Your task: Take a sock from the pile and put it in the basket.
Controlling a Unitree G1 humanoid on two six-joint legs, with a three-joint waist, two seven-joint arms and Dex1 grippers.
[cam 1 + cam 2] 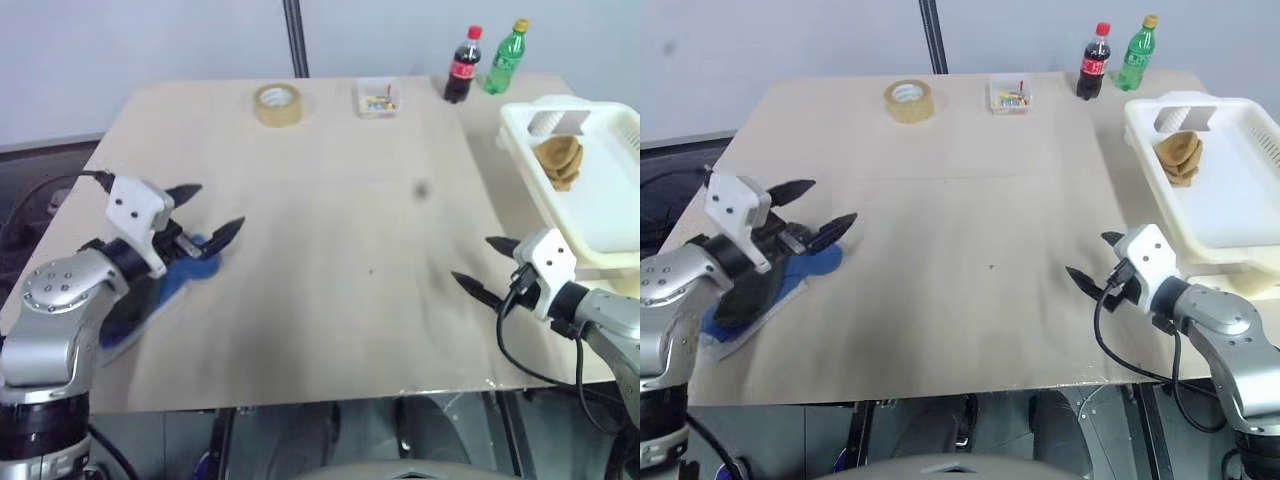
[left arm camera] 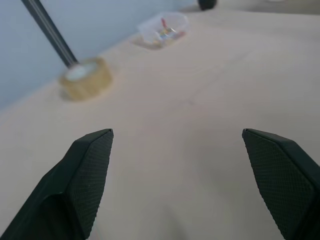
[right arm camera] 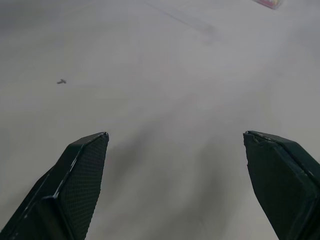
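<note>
Table [image 1: 330,300]: big pale wood top, under both pincers.

Basket [image 1: 1240,215]: cream-white, slotted sides, at table's right edge, just beyond & outboard of the right pincer [image 1: 1092,262]. Inside, near its far end, a mustard-yellow sock [image 1: 1178,155] lies bunched by the handle cut-out. Rest of basket floor bare.

Pile [image 1: 165,285]: blue & dark socks, flat loose heap near table's left edge, right under the left pincer [image 1: 205,212] and its wrist; blue bit pokes out just below the lower fingertip. Can't tell if the wrist housing touches the cloth.

Left pincer: fingers spread wide, nothing between them, pointing toward table centre, hovering over the pile. Wrist view: both black pads [image 2: 85,175] far apart w/ bare wood between.

Right pincer: also spread wide, empty, tips aimed in toward table centre, near front-right of the table, well apart from the left pincer. Wrist view: pads [image 3: 80,175] apart over bare tabletop.

Far side of table, well beyond both pincers:
- tape roll [image 1: 277,104], tan, lying flat, ahead of left pincer.
- small clear box [image 1: 377,98] w/ coloured bits, right of the tape.
- cola bottle [image 1: 462,66], red cap, upright.
- green bottle [image 1: 505,57], yellow cap, upright, just beside the cola bottle, both near basket's far corner.
</note>
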